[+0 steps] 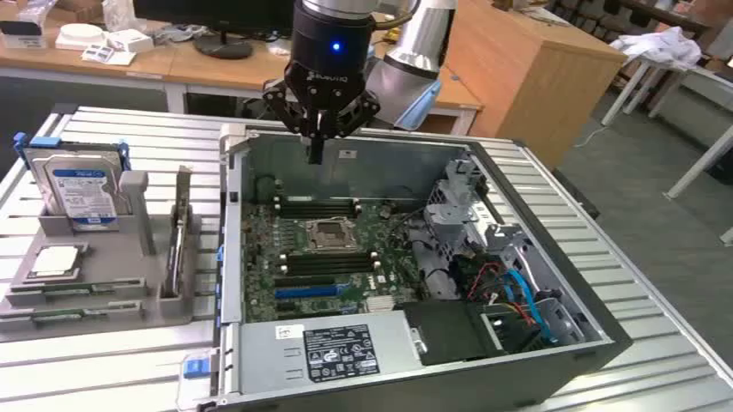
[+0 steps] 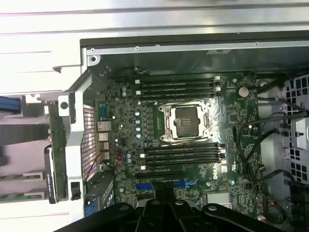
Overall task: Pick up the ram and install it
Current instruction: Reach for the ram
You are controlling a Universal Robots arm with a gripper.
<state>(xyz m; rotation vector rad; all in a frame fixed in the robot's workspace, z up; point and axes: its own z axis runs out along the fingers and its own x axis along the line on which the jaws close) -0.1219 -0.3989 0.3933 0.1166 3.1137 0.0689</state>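
The arm (image 1: 333,43) hung over the far side of the open computer case (image 1: 572,352). Its jaws were clenched together with nothing visible between them, and their tips pointed down toward the motherboard (image 1: 332,257). The CPU socket (image 1: 330,230) sat in the middle of the board, with rows of black memory slots (image 1: 324,207) on either side of it. The ram (image 1: 180,233) was well apart from the jaws. It stood on edge in the grey holder (image 1: 136,206) on the bench (image 1: 115,360), at the front end, at the exterior view's lower left (the wrist view caught it as two thin strips at the lower left edge). In the same holder a hard drive (image 1: 75,184) stood upright at the far end, and a small square chip (image 1: 55,262) lay flat nearer the front.
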